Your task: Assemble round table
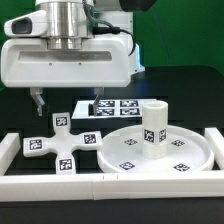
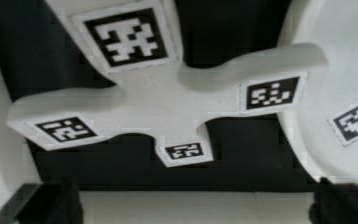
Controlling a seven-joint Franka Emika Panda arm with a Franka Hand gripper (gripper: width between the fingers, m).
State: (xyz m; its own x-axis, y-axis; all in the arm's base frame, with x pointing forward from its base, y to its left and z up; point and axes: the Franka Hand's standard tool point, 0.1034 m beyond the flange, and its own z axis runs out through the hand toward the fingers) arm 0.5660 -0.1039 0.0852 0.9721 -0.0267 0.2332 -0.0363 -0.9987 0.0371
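The white cross-shaped base [image 1: 62,142] lies flat on the black table at the exterior view's left, with tags on its arms. It fills the wrist view [image 2: 176,100]. My gripper [image 1: 63,100] hangs above it, open and empty. In the wrist view the gripper [image 2: 194,205] has its dark fingertips [image 2: 43,205] wide apart and clear of the base. The round disc top [image 1: 185,150] lies flat to the exterior view's right, and its edge shows in the wrist view [image 2: 345,110]. The short cylinder leg [image 1: 153,122] stands upright on the disc.
The marker board [image 1: 115,107] lies behind the base and the disc. White border rails run along the front [image 1: 100,185], the left [image 1: 8,145] and the right [image 1: 212,140]. The front rail shows between the fingers in the wrist view [image 2: 176,190].
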